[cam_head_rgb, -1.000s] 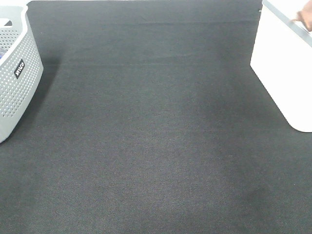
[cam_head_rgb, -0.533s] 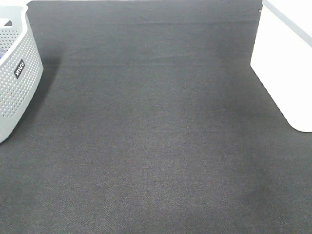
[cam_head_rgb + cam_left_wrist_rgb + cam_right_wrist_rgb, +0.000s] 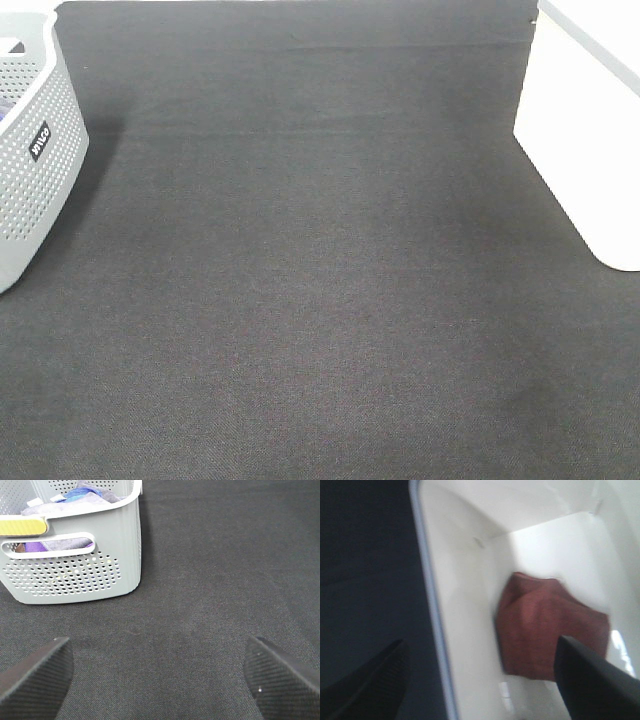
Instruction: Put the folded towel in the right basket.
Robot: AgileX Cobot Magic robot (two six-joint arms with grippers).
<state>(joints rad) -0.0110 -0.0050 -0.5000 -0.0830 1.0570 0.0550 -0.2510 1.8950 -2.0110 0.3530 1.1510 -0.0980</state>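
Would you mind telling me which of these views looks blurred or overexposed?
Right wrist view: blurred, the brown towel soft-edged, glare inside the white basket. Exterior high view: sharp, though that basket's wall is blown out. Left wrist view: crisp, evenly lit.

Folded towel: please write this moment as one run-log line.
brown folded towel: in white basket | right hand: open | left hand: open

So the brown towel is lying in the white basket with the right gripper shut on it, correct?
Not quite. The brown towel does lie in the white basket, but the right gripper is open, its jaws spread wide with nothing clamped between them. The right wrist view shows this.
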